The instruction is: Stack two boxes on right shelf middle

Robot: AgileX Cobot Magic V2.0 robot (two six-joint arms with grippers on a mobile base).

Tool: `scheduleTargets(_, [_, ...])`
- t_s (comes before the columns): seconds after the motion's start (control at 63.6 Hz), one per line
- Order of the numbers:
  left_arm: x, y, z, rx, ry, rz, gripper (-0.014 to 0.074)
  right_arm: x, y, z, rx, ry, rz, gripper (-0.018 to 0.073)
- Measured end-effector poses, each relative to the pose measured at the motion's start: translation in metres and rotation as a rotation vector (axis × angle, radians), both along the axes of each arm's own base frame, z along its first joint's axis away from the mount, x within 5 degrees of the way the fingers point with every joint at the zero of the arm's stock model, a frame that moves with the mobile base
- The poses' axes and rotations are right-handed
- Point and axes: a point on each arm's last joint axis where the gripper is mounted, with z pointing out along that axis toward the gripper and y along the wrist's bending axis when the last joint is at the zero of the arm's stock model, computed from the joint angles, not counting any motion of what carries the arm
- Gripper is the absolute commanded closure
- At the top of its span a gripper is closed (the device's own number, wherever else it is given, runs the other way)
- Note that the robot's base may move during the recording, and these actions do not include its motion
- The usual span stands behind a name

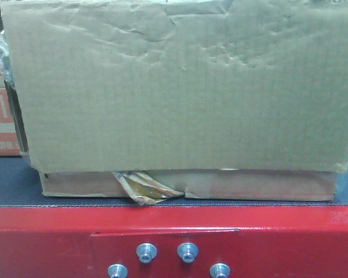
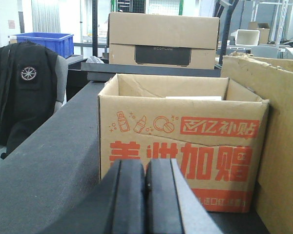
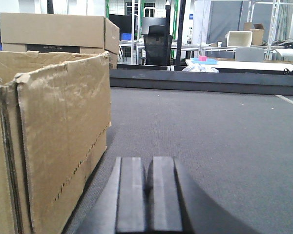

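A wide plain brown box [image 1: 180, 87] with a dented, wrinkled face fills the front view. It rests on a thin paler cardboard layer [image 1: 255, 186] with torn yellowish tape [image 1: 142, 188] sticking out. The same brown box stands at the right edge of the left wrist view [image 2: 281, 146] and at the left of the right wrist view [image 3: 53, 141]. My left gripper [image 2: 145, 168] is shut and empty, low in front of a printed carton. My right gripper [image 3: 147, 165] is shut and empty, just right of the brown box. The shelf is out of view.
An open carton with orange print [image 2: 185, 141] stands left of the brown box. A closed carton [image 2: 163, 39] sits further back. The boxes rest on a dark grey mat [image 3: 210, 131] above a red frame with bolts [image 1: 174, 237]. A blue bin [image 2: 44, 41] and a black jacket [image 2: 24, 92] are far left.
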Motion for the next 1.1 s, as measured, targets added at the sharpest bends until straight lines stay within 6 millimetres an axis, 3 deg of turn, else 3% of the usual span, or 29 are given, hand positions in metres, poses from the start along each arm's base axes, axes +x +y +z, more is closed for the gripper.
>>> scheduleTargets(0.848, [-0.001,0.0,0.007,-0.024,-0.037,-0.003,0.0698,0.0,0.0,0.0,0.0,0.0,0.0,0.0721])
scheduleTargets(0.911, [-0.003,0.0,0.016,-0.025,-0.03,-0.002,0.0698,0.0,0.0,0.0,0.0,0.0,0.0,0.0721])
scheduleTargets(1.1, [-0.005,0.001,0.071,0.01,0.05,0.012,0.0698,0.0,0.0,0.0,0.0,0.0,0.0,0.0721])
